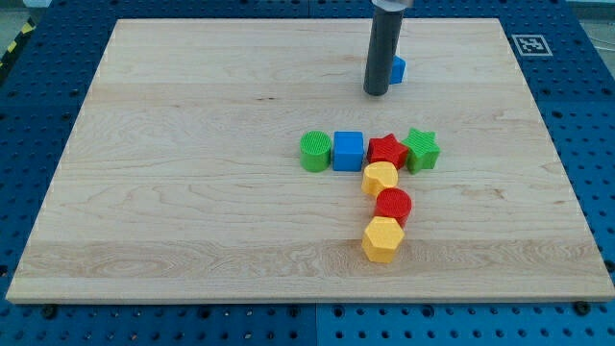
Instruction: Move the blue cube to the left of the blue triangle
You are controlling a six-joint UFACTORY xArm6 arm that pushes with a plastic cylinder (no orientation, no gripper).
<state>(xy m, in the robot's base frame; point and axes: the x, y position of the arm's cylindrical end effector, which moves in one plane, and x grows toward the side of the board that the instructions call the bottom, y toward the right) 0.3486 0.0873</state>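
Observation:
The blue cube (348, 151) sits near the board's middle in a row of blocks, between a green cylinder (314, 151) on its left and a red star (387, 150) on its right. The blue triangle (397, 69) lies near the view's top, mostly hidden behind my rod. My tip (376, 93) rests on the board just left of and touching or nearly touching the blue triangle, well above the blue cube.
A green star (421, 149) ends the row at the right. Below the red star, a yellow block (380, 179), a red cylinder (392, 205) and a yellow hexagon (381, 239) run down in a column. The wooden board (173, 192) lies on a blue perforated table.

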